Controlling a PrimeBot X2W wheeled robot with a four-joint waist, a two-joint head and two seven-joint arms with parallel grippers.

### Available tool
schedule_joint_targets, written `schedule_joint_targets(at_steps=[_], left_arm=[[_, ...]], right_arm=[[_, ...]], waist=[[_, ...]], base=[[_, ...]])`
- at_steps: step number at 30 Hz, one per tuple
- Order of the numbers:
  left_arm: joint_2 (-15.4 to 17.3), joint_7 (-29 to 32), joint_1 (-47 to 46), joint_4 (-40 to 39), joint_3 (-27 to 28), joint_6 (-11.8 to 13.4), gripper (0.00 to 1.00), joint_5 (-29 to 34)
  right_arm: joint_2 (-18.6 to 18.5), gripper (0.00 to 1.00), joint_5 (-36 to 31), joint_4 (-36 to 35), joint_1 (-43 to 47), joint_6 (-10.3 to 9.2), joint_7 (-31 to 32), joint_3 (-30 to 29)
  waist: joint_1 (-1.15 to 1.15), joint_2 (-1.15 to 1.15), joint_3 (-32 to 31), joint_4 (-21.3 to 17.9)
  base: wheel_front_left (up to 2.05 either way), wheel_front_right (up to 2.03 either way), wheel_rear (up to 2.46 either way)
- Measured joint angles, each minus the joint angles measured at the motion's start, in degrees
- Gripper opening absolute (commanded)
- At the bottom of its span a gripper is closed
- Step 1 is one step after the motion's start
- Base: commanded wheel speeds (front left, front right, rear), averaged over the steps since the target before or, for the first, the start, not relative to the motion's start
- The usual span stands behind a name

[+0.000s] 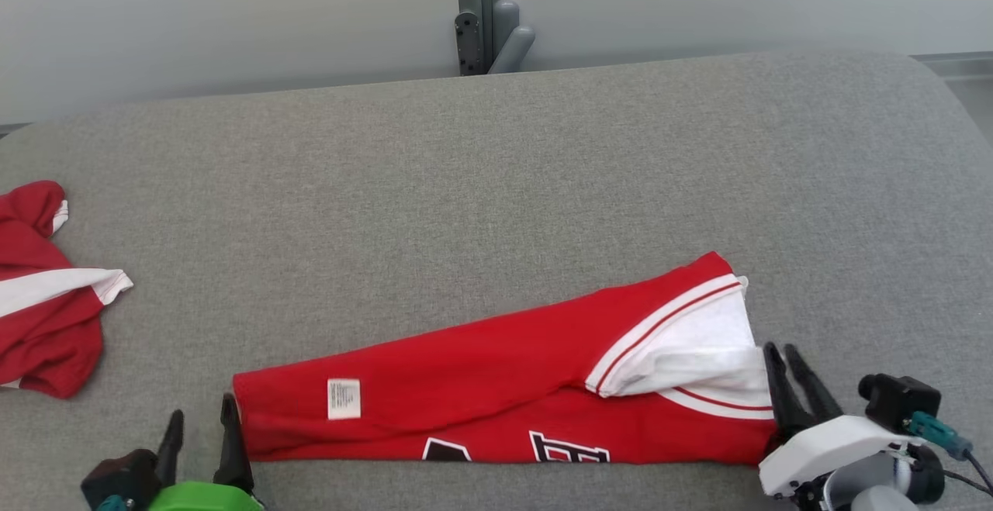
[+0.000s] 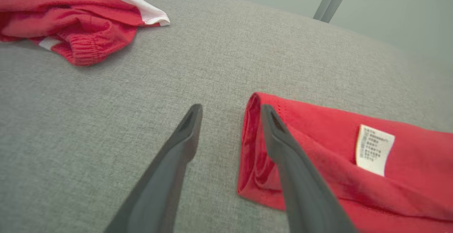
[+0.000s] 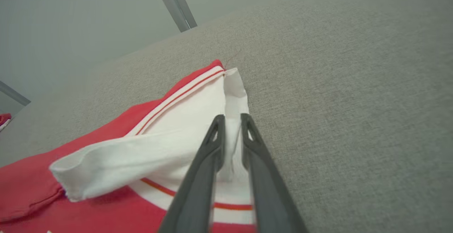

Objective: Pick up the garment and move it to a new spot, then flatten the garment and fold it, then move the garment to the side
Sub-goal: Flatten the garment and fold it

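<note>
Our red garment (image 1: 481,379) lies folded on the grey surface (image 1: 496,185), long axis left-right, white-trimmed right end angled away; our left gripper (image 1: 202,418) gapes at its labelled end, our right gripper (image 1: 781,364) is just opening at the white edge

I'm getting even, diffuse light in all three views, bright but not harsh, with no clear direction to it; there is no glare on the grey fabric surface (image 1: 496,185); its weave reads crisp just ahead of the left gripper (image 2: 230,108) and softens farther out; the pale wall (image 1: 233,15) beyond is smooth and featureless. Shadows are faint; a thin soft one lies under the garment (image 1: 496,387) edge beside the left gripper, another under its white flap (image 3: 124,162) left of the right gripper (image 3: 231,117). Both wrist views bend toward their edges; the fingers (image 2: 155,190) blur near the bottom edge; the garment's red looks heavily saturated; the white flap shows little texture.
</note>
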Motion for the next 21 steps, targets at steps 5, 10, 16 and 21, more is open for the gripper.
schedule_joint_targets(at_steps=[5, 10, 16, 21], left_arm=[[-0.1, -0.01, 1.64, -4.99, 3.53, 2.6, 1.0, 3.39], [-0.15, -0.01, 3.77, -6.55, 3.07, 3.82, 1.0, 3.09], [-0.22, -0.01, 4.34, -7.05, 0.97, 5.11, 1.0, 2.32], [-0.24, -0.01, 4.5, -7.6, -0.93, 5.6, 1.0, 1.85]], right_arm=[[0.1, 1.0, -3.21, -2.18, 0.6, -0.01, 0.0, -5.84], [1.65, 1.0, -7.05, -5.21, 1.63, -0.01, 0.0, -9.14], [2.85, 1.0, -9.03, -3.04, 1.82, -0.01, -0.01, -8.33], [2.52, 1.0, -10.51, 4.31, 0.49, -0.01, 0.0, -7.87]], waist=[[0.0, 0.0, 0.01, 0.26], [0.0, 0.0, -0.64, 0.98], [0.0, 0.0, -1.54, 2.13], [0.0, 0.0, -1.57, 3.28]], base=[[0.0, 0.0, 0.0], [0.0, 0.0, 0.0], [0.0, 0.0, 0.0], [0.0, 0.0, 0.0]])
